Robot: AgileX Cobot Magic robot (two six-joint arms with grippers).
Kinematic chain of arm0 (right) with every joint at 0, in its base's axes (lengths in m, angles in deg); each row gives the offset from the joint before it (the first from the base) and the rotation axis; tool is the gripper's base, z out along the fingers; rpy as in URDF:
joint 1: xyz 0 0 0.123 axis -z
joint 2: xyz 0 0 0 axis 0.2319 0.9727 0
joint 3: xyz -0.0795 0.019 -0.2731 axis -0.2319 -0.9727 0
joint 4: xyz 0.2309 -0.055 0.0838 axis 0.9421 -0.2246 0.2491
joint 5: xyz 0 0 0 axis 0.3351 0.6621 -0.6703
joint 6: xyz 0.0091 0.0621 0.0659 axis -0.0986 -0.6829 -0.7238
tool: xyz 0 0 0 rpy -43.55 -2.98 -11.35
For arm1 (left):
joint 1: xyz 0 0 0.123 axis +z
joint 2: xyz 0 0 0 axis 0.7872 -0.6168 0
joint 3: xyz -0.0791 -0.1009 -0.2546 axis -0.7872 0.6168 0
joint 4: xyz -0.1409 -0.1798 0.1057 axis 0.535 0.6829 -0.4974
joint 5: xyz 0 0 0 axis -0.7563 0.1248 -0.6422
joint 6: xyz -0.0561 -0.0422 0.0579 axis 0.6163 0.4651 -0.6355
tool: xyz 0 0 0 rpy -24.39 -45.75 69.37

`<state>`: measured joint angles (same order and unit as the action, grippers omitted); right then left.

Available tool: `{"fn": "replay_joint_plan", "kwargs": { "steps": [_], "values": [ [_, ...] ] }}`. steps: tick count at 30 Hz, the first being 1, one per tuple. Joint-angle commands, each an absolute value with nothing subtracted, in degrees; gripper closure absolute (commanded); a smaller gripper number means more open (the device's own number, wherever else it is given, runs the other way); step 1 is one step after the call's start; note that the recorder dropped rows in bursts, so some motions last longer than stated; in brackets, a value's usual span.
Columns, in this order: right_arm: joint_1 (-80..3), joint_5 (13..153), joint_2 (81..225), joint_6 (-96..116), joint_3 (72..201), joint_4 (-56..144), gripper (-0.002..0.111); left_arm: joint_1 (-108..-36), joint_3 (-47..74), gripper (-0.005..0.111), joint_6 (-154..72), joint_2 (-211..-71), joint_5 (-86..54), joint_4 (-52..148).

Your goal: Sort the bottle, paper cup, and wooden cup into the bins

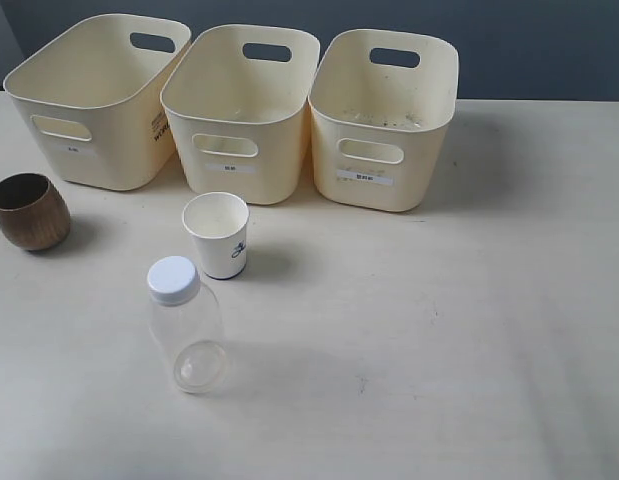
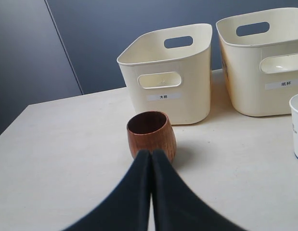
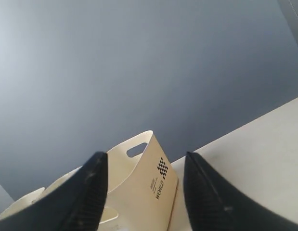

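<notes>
Exterior view: nothing sorted yet. Bottle (image 1: 185, 325), paper cup (image 1: 217, 234) and wooden cup (image 1: 29, 211) all upright on table (image 1: 439, 330), before three empty bins (image 1: 239, 110). Left gripper (image 2: 151, 153) pressed closed, empty, near wooden cup. Right gripper (image 3: 145, 166) spread wide, empty.

My fingers (image 2: 139, 192) are black. The wooden cup (image 2: 151, 134) is reddish-brown and grained, the bins (image 1: 239, 110) cream-yellow with white labels. The paper cup (image 1: 217, 234) is white with a dark-blue mark; the clear bottle (image 1: 186, 325) wears a white cap.
</notes>
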<state>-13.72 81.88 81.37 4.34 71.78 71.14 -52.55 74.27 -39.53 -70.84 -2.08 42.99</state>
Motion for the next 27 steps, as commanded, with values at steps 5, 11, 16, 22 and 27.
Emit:
{"fn": "replay_joint_plan", "kwargs": {
  "steps": [5,11,16,22,27],
  "values": [
    [-13.5,80.72,81.13,4.31,71.69,74.14,0.061,-52.75,74.12,0.107,-39.45,-71.05,-2.25,43.23],
    [-13.5,81.4,81.13,4.31,71.69,74.14,0.061,-52.75,74.12,0.107,-39.45,-71.05,-2.25,43.23],
    [-13.5,82.74,81.13,4.31,71.69,74.14,0.061,-52.75,74.12,0.107,-39.45,-71.05,-2.25,43.23],
    [-13.5,81.38,81.13,4.31,71.69,74.14,0.061,-52.75,74.12,0.107,-39.45,-71.05,-2.25,43.23],
    [-13.5,80.38,81.13,4.31,71.69,74.14,0.061,-52.75,74.12,0.107,-39.45,-71.05,-2.25,43.23]
  ]
}}
